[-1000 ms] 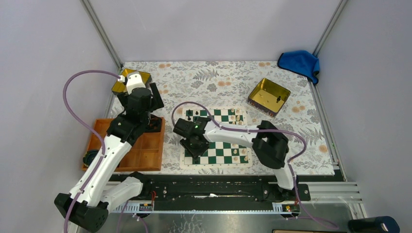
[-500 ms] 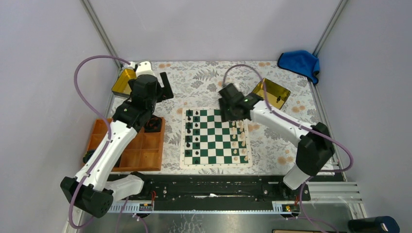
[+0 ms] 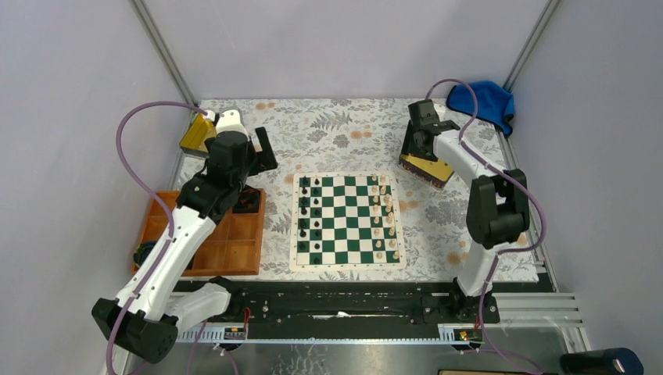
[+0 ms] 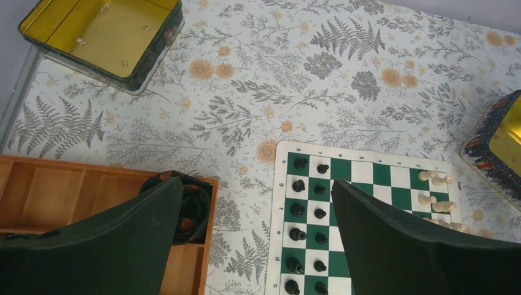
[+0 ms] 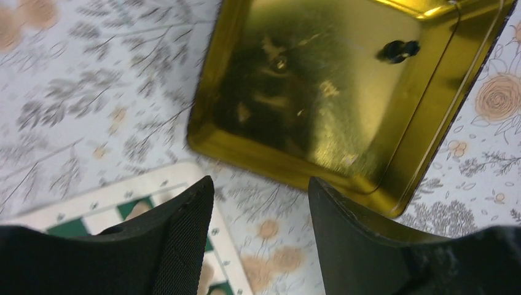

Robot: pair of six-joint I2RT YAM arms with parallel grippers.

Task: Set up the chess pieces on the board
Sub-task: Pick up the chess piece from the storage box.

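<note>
Black chess pieces stand in two files down the left side of the board, mid-table. At upper right, the right gripper, jaws apart and empty, hangs over a gold tin holding one black piece. The left gripper, also spread, hangs left of the board.

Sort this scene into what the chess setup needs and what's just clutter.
Needed: board; black chess pieces; lone dark piece in the right gold tin.
Clutter: orange tray; left gold tin; blue cloth.
</note>
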